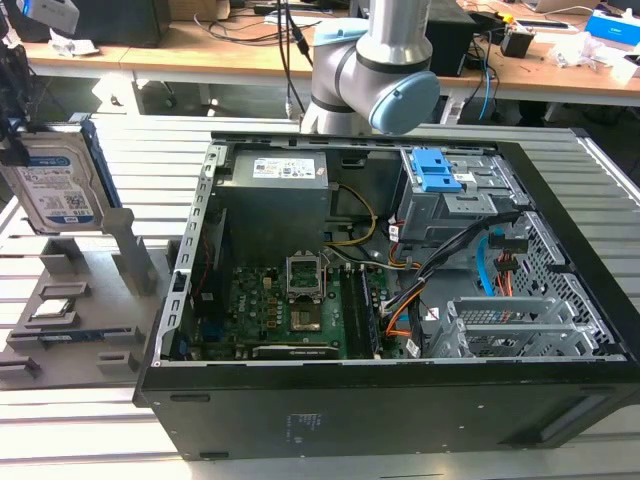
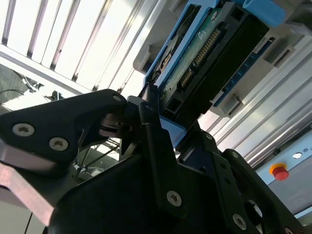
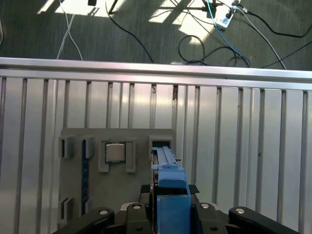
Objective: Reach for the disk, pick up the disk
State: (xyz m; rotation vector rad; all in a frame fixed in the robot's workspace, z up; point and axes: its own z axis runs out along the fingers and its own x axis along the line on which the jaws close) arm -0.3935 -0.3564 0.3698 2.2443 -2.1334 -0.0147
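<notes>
Gripper [image 3: 168, 210] jaws clenched on the blue-framed disk [image 1: 55, 185], held upright on edge by the grey fixture tray [image 1: 100, 300], exterior view's left of the open computer case [image 1: 380, 420].

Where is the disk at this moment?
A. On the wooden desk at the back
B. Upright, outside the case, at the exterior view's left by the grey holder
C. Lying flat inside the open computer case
B: the disk stands on edge at the exterior view's left, outside the computer case and above the grey holder, with the gripper closed on its blue frame.
</notes>
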